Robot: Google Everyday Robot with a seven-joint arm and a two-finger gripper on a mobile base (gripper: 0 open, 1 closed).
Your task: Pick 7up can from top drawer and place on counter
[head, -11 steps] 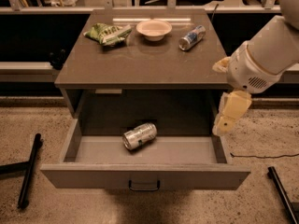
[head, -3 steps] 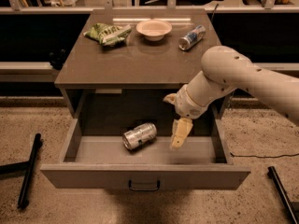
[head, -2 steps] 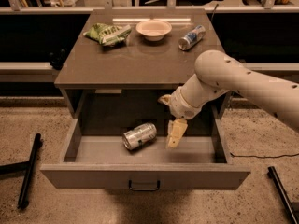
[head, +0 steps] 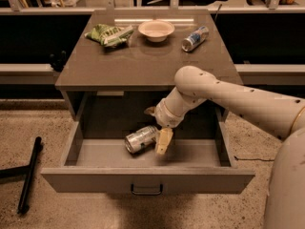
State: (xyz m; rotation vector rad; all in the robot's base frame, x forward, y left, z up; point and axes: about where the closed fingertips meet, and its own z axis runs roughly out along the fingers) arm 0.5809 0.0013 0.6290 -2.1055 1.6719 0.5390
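Note:
The silvery 7up can (head: 140, 139) lies on its side in the middle of the open top drawer (head: 145, 179). My gripper (head: 163, 142) hangs down inside the drawer, right beside the can's right end, touching or nearly touching it. My arm reaches in from the right, over the drawer's right half. The counter (head: 143, 61) is the cabinet top above the drawer.
On the counter stand a green crumpled chip bag (head: 109, 34), a pale bowl (head: 156, 30) and a blue-and-silver can (head: 195, 37) lying on its side. A black pole (head: 29, 180) lies on the floor at the left of the drawer.
My arm has swung from outside the drawer's right side into the drawer and moved left, so the gripper now sits right next to the can. The can has not moved.

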